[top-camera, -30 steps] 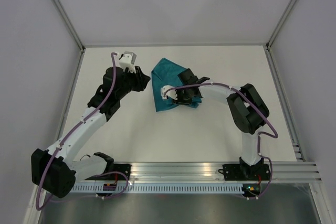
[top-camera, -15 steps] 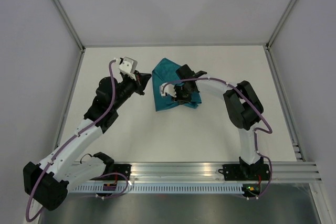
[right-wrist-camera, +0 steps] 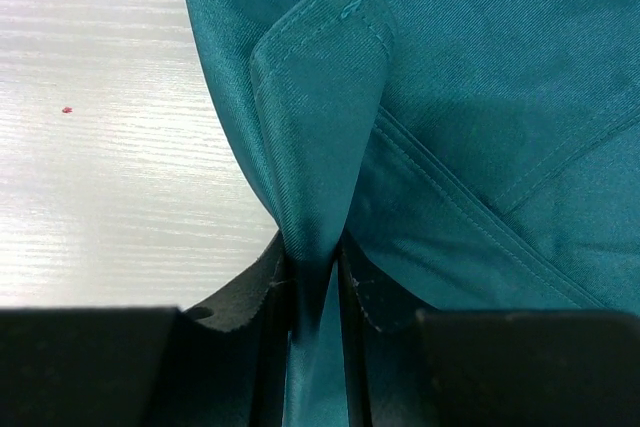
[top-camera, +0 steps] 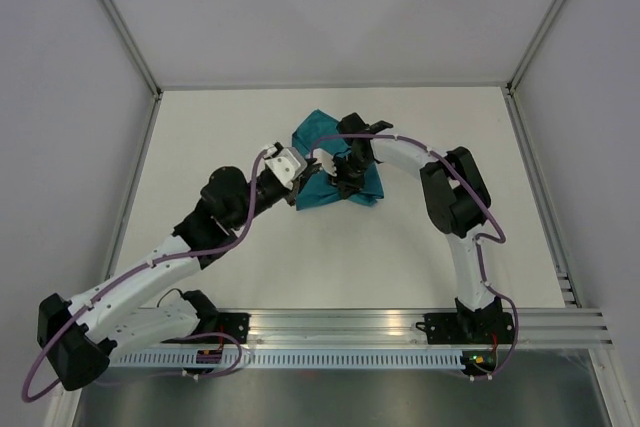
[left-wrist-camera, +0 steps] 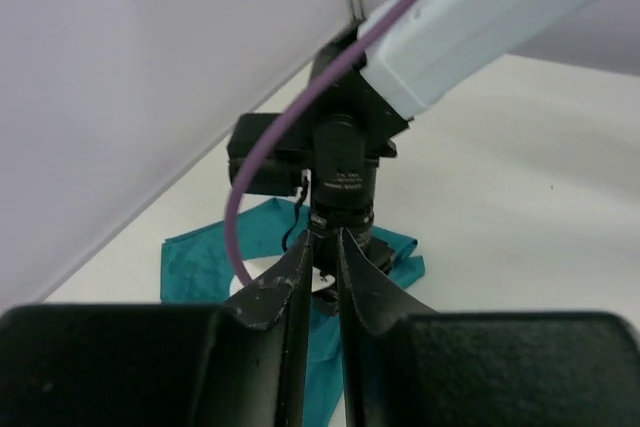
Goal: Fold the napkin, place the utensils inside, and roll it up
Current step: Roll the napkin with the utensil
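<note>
The right jaws are closed to a narrow slit on a raised fold of the napkin (right-wrist-camera: 450, 97). The right wrist view alone shows this: teal cloth runs up between the two black fingers (right-wrist-camera: 262, 292), and a stitched hem corner (right-wrist-camera: 345, 7) stands just beyond them. The rest of the napkin spreads to the right, with the pale surface (right-wrist-camera: 100, 167) to the left.

The left jaws are nearly closed, with only a thin gap between them. Nothing shows between them, though their very tips are hard to make out against the dark wrist behind. The left wrist view looks straight at the right arm (left-wrist-camera: 480, 17), which comes down onto the napkin (left-wrist-camera: 200, 257) from above.

Only the top view gives the layout. The napkin (top-camera: 315, 132) lies rumpled, not flat, at the far middle of the surface (top-camera: 400, 257). The left arm (top-camera: 160, 267) reaches in from the near left to the cloth's left edge. The right arm (top-camera: 450, 197) curls over from the right, its wrist above the cloth's middle.
</note>
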Controlling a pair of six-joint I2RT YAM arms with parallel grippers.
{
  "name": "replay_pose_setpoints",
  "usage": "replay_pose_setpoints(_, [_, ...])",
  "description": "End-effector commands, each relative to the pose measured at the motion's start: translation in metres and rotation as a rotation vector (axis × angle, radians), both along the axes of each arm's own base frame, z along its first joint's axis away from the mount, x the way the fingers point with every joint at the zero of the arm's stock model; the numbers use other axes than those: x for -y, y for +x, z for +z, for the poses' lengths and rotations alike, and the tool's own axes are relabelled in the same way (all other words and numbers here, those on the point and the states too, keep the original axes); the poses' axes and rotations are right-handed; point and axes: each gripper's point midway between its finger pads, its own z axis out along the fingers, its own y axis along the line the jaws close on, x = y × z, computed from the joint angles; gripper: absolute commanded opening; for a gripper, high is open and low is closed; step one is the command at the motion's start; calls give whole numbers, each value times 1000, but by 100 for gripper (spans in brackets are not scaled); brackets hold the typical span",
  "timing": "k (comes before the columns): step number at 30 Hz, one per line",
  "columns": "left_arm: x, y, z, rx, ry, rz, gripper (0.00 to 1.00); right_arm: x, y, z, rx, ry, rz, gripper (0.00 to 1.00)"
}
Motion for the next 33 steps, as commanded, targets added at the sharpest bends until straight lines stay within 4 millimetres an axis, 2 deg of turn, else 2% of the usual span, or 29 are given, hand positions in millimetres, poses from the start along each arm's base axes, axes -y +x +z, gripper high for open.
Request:
replay_pose_setpoints(1, [9,1,-4,70,121,-11,21,32,-47,-49,-233,-139,0,15])
replay_pose_setpoints(7, [33,-3,-66,-4,334,-40,27,35,-48,-47,-271,-147,6,15])
replay_pose_setpoints(13, [46,0,-107,-40,453,-46,33,42,-51,-46,-324,-154,8,15])
replay_pose_setpoints(17, [52,5,-142,-73,543,-51,33,47,-51,-46,-354,-157,8,15])
replay_pose_setpoints(28, [62,20,-197,-38,643,-46,39,57,-62,-50,-452,-188,22,13])
replay_pose_setpoints(33, [74,26,-221,-31,688,-77,41,60,-66,-51,-491,-200,26,13])
